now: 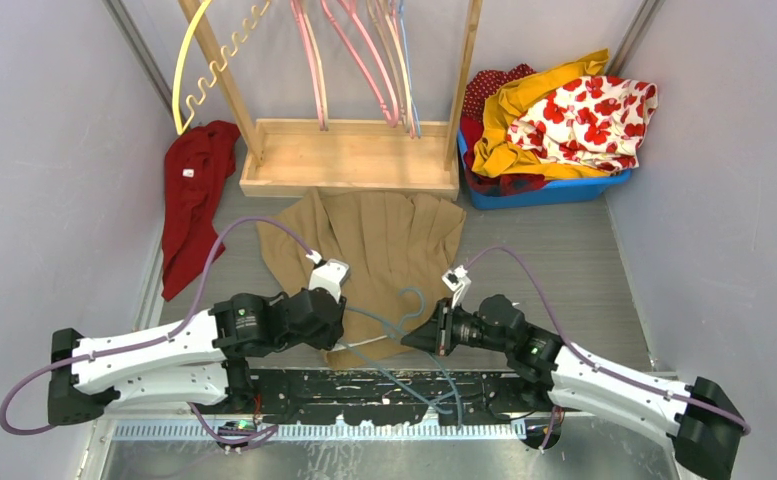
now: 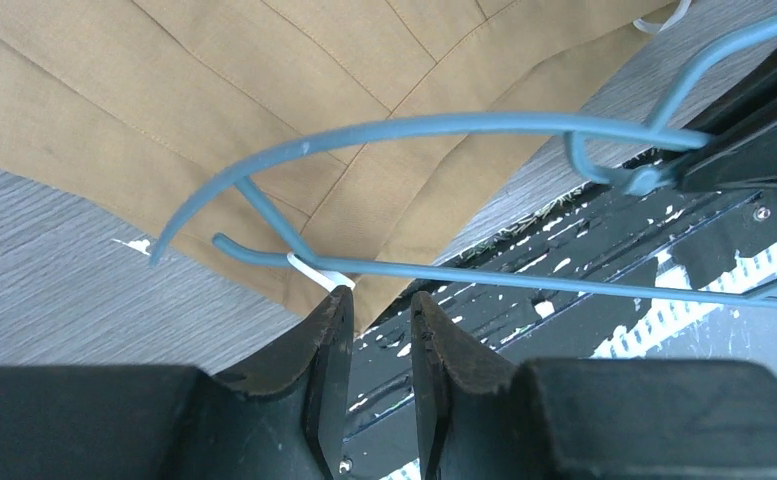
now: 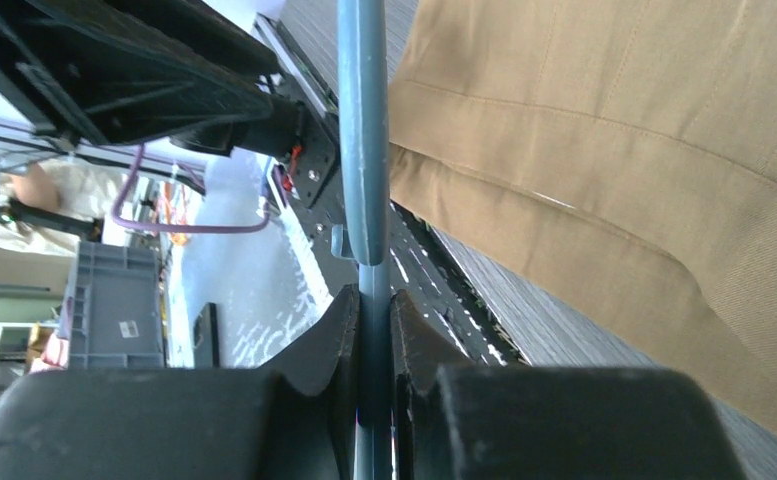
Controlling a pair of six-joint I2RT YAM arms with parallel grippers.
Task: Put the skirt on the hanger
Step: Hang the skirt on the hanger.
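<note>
Right gripper (image 3: 372, 296) pinches the thin blue hanger (image 3: 362, 130), which could swivel loose; left gripper (image 2: 381, 298), slightly parted, empty beside the skirt (image 2: 264, 90).

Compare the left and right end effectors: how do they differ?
The right end effector is shut on the hanger; the left end effector is open, gripping nothing. The wire runs between the right one's fingers but passes beyond the left one's tips. Both are black and near the skirt.
</note>
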